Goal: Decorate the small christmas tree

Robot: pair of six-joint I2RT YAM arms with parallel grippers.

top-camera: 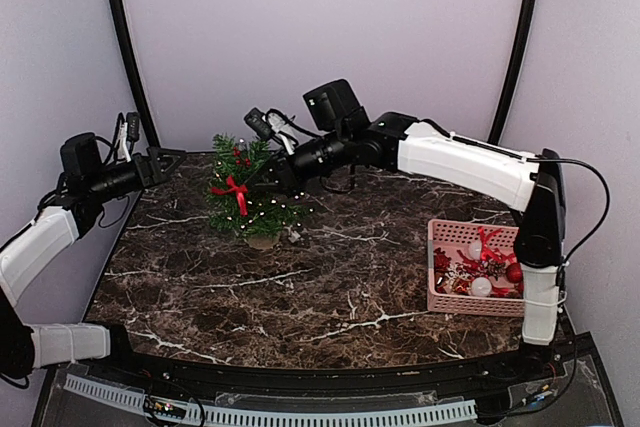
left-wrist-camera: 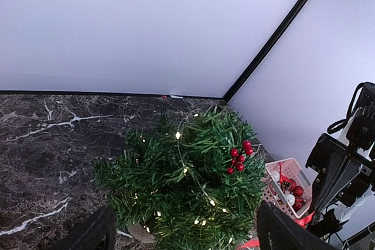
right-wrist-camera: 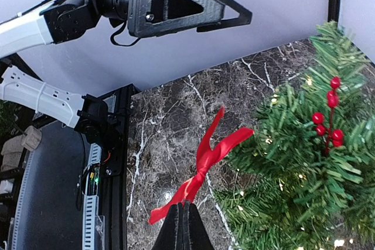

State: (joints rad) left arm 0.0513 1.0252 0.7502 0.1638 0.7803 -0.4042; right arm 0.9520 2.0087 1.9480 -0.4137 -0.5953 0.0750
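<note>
Toward the far edge of the table (top-camera: 330, 292), left of its middle, stands the small christmas tree (top-camera: 248, 192), lit with tiny warm lights and carrying one red berry sprig (left-wrist-camera: 240, 156). The step in hand looks like hanging a red bow (right-wrist-camera: 205, 162): the right gripper (right-wrist-camera: 183, 210) has its jaws pressed together, pinching the bow below its knot, still clear of the needles. The left gripper (top-camera: 165, 159) hovers beside the tree with its jaws spread and empty. Next, the bow needs pushing into a branch so it catches before it is let go. The count is one tree, one bow, one sprig and one pink basket (top-camera: 440, 247) by the right edge. The basket holds at least two white balls and one red ball, with the rest too tangled to count.
</note>
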